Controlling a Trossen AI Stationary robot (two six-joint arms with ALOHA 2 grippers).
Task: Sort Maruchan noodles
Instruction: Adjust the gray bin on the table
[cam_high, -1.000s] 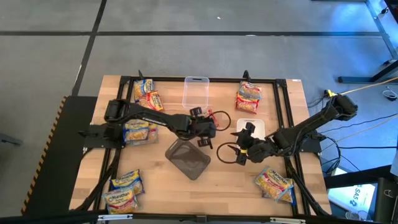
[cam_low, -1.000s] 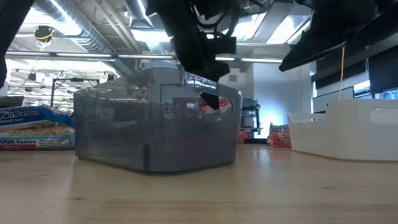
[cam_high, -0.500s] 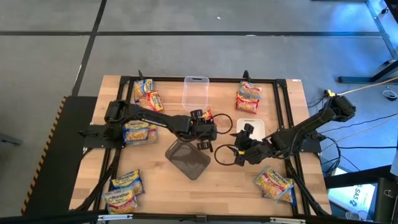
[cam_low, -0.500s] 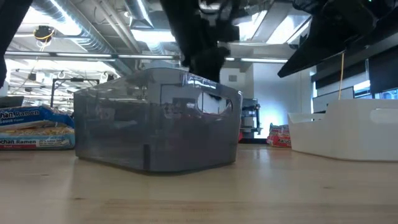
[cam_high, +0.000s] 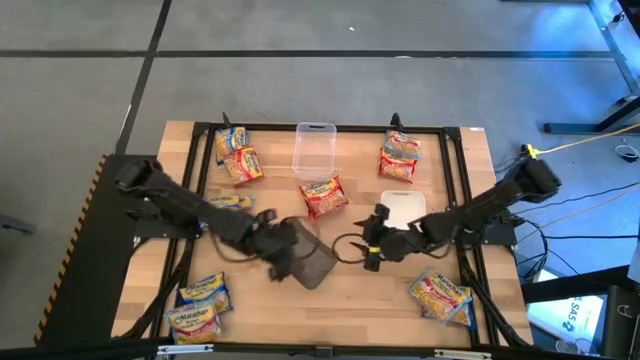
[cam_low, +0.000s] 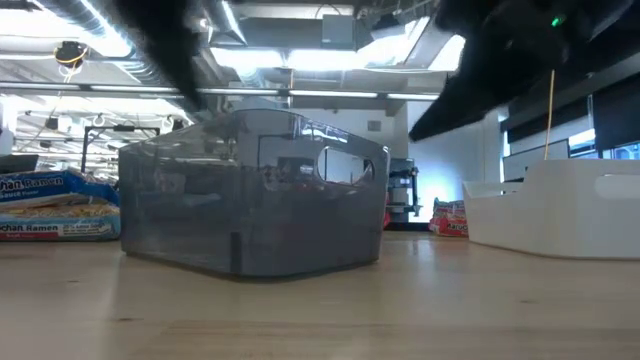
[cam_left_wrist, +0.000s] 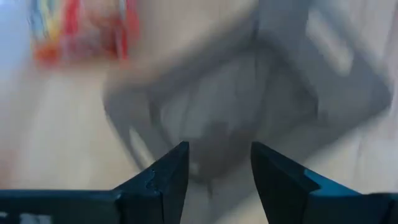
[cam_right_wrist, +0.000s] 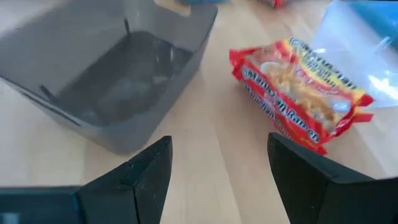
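A red Maruchan noodles packet (cam_high: 323, 195) (cam_right_wrist: 298, 93) lies flat on the table between the clear container (cam_high: 314, 150) and the grey bin (cam_high: 310, 265) (cam_right_wrist: 118, 81). My left gripper (cam_high: 284, 258) (cam_left_wrist: 217, 149) hovers open over the grey bin's left part, nothing between its fingers. My right gripper (cam_high: 363, 250) (cam_right_wrist: 217, 146) stands open just right of the grey bin, pointing at it and the red packet. Other packets lie at the far left (cam_high: 238, 152), left (cam_high: 225, 208), near left (cam_high: 200, 305), far right (cam_high: 400, 155) and near right (cam_high: 440, 297).
A white container (cam_high: 403, 208) (cam_low: 560, 210) stands right of the red packet, behind my right arm. The grey bin (cam_low: 250, 200) fills the middle of the low view, a packet (cam_low: 50, 205) to its left. Bare wood lies near the front edge.
My left gripper has let go of the red packet, which now lies on the table in front of the clear container. It has swung fast toward the table's left and near side, over the grey bin. My right gripper has gone a little left toward the bin.
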